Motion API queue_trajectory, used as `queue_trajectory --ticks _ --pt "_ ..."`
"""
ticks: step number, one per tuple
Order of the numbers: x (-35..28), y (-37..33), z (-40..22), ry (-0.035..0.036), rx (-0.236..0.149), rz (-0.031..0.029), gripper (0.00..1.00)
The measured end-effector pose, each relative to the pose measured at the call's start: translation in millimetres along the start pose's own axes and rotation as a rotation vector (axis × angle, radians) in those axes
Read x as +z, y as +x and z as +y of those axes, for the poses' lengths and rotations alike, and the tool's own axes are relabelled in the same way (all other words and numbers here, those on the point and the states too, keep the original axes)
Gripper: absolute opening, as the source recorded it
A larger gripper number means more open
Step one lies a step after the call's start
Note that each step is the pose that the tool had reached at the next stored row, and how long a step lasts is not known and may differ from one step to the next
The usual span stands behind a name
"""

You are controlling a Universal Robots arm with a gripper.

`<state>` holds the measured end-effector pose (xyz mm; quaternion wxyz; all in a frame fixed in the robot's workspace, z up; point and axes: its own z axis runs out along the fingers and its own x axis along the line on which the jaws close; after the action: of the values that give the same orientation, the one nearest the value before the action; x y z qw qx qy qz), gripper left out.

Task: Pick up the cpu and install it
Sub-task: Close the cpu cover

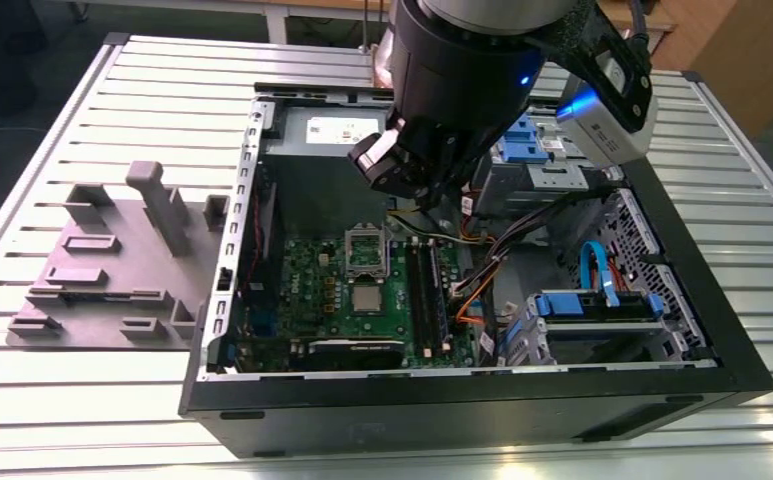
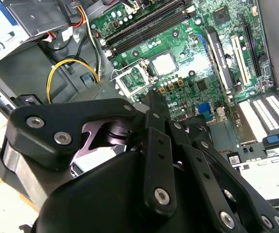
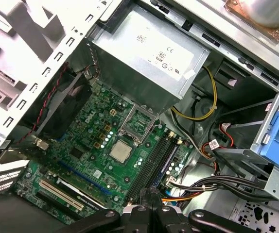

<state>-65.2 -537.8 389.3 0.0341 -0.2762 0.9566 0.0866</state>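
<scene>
A lowering arm could have caught the computer case (image 1: 466,410) wall or the loose cables (image 3: 212,183) beside the motherboard (image 1: 313,290). A skewed grip might have dropped the cpu (image 3: 120,151). The end effector (image 3: 151,211) hung above the motherboard, clenched on nothing. On the worktop (image 1: 93,400), the case held the power supply (image 3: 144,53) at the motherboard's edge, the motherboard itself, and the cpu lying flat near the motherboard's middle, ungrasped.
</scene>
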Motion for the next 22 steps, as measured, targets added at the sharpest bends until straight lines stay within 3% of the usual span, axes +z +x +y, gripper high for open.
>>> queue_trajectory --ticks 13,18,22 --pt "21.2 1.2 -1.8 0.0001 0.000 0.0001 0.10" --pt "22.4 1.3 -1.9 0.0001 0.000 0.0002 0.10" --pt "28.7 2.0 -2.8 0.0000 0.000 0.0000 0.10"
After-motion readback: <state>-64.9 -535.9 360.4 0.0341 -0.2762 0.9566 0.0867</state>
